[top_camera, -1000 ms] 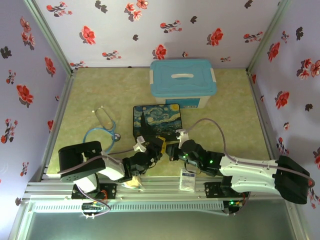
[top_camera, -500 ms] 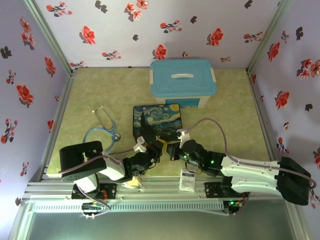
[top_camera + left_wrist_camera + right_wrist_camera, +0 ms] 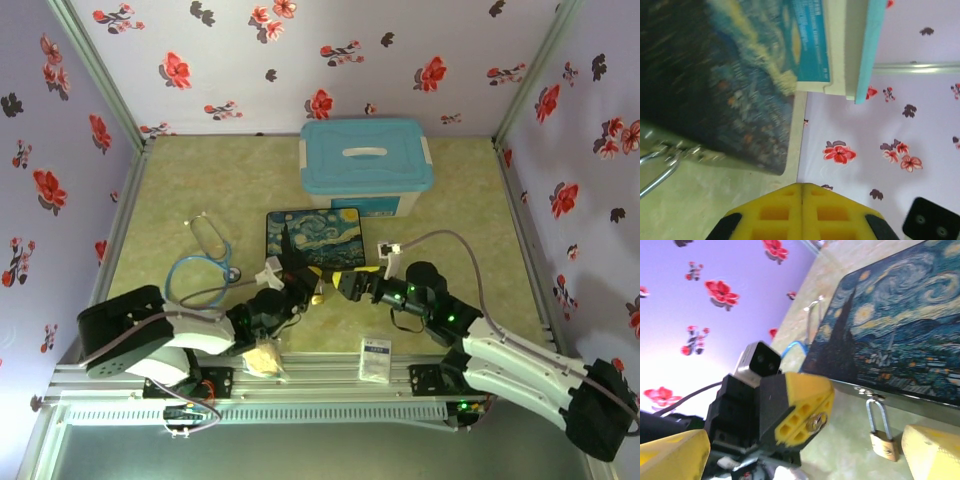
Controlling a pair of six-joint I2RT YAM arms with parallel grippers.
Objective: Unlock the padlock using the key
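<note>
Left jaws: pressed fully together. Right wrist view shows a small round metal piece pinched at the seam of the pads; I read that as the key, blade not visible.

Right jaws: spread wide, nothing between them; its yellow fingers frame the scene.

Padlock: hangs by its shackle from the hasp on the near edge of the painted box, brass body just above the surface. From the left jaws' tip it sits at roughly 3–4 o'clock in the right wrist view, near but apart.

Step, as I judge it: key is in hand, insertion not started, lock not yet steadied.

Next move needs the right jaws to pinch the key at the left jaws' tip, and the left to open and hand it over. Keyway can't be seen, so alignment is the risk.
</note>
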